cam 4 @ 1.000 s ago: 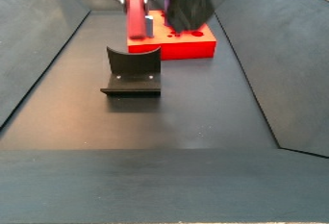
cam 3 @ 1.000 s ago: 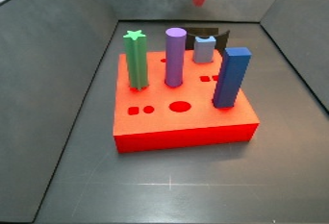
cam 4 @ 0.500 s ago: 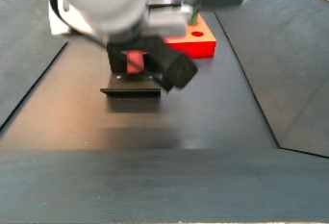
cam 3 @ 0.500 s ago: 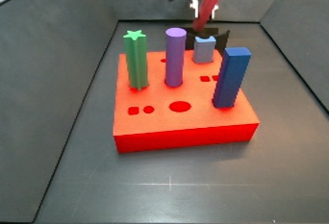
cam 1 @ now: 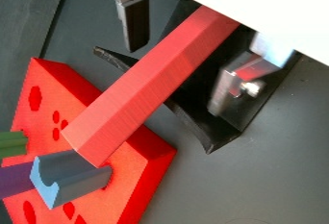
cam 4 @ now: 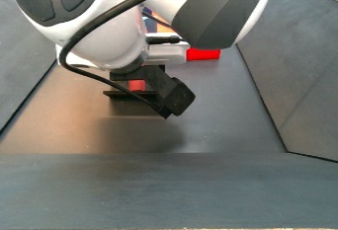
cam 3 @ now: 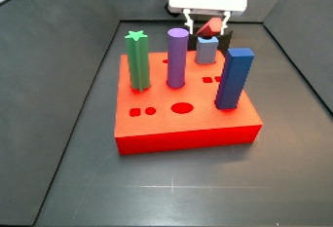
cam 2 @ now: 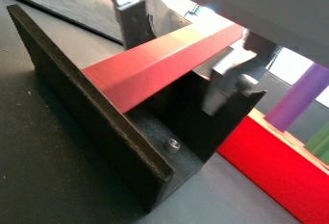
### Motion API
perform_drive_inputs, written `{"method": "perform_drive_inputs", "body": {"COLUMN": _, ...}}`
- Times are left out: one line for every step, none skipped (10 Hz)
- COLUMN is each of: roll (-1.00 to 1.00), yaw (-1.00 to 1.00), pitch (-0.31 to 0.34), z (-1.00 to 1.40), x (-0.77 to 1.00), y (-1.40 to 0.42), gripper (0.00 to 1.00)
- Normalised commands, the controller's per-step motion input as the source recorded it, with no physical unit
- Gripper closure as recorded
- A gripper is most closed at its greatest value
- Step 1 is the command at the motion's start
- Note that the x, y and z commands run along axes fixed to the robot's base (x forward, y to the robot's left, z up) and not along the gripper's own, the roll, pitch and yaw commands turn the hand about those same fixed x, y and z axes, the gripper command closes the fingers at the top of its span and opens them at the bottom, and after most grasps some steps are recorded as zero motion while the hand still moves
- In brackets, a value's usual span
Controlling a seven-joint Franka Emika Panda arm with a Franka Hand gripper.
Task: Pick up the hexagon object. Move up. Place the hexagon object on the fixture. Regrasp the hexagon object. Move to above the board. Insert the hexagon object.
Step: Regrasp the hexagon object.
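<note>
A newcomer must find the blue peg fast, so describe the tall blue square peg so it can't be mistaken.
Start at the large square red board on the dark floor, well forward of the gripper at the back. The tall blue square peg stands upright near the board's right edge. Unlike the green star-topped peg, purple round peg and short grey-blue peg, it has flat sides and a square top.

long red plastic hexagon object [cam 1: 148, 82]; black blocky fixture [cam 2: 90, 108]; square red board [cam 3: 184, 107] with green, purple, grey-blue, blue pegs; silver gripper [cam 1: 193, 47], dark pads.
</note>
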Motion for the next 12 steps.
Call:
{"method": "perform_drive_inputs", "body": {"roll": 0.04, "yaw": 0.04, "pitch": 0.061, "z": 1.0, "x": 0.0, "y": 0.0, "gripper": 0.0}}
{"method": "perform_drive_inputs", "body": {"roll": 0.04, "yaw": 0.04, "pitch": 0.064, "z": 1.0, "x": 0.0, "y": 0.0, "gripper": 0.0}}
{"method": "perform_drive_inputs", "body": {"roll": 0.05, "yaw": 0.02, "pitch": 0.079, "z": 1.0, "x": -0.02, "y": 0.0, "gripper": 0.0}}
{"method": "perform_drive_inputs", "body": {"roll": 0.06, "yaw": 0.01, "pitch": 0.085, "z": 1.0, "x": -0.02, "y": 0.0, "gripper": 0.0}}
{"method": "perform_drive_inputs", "body": {"roll": 0.06, "yaw": 0.0, "pitch": 0.099, "z": 1.0, "x": -0.03, "y": 0.0, "gripper": 0.0}}
{"method": "perform_drive_inputs", "body": {"roll": 0.05, "yaw": -0.02, "pitch": 0.104, "z": 0.98, "x": -0.03, "y": 0.01, "gripper": 0.0}}
{"method": "perform_drive_inputs", "body": {"roll": 0.04, "yaw": -0.03, "pitch": 0.103, "z": 0.74, "x": -0.02, "y": 0.01, "gripper": 0.0}}
{"method": "perform_drive_inputs", "body": {"roll": 0.04, "yaw": -0.04, "pitch": 0.1, "z": 0.56, "x": -0.02, "y": 0.01, "gripper": 0.0}}
{"method": "perform_drive_inputs", "body": {"roll": 0.04, "yaw": -0.05, "pitch": 0.086, "z": 0.32, "x": -0.02, "y": 0.01, "gripper": 0.0}}
{"method": "perform_drive_inputs", "body": {"roll": 0.04, "yaw": -0.06, "pitch": 0.08, "z": 0.2, "x": -0.02, "y": 0.01, "gripper": 0.0}}
{"method": "perform_drive_inputs", "body": {"roll": 1.0, "yaw": -0.01, "pitch": 0.053, "z": 0.97, "x": 0.01, "y": -1.0, "gripper": 0.0}}
{"method": "perform_drive_inputs", "body": {"roll": 1.0, "yaw": -0.01, "pitch": 0.051, "z": 0.98, "x": 0.01, "y": -1.0, "gripper": 0.0}}
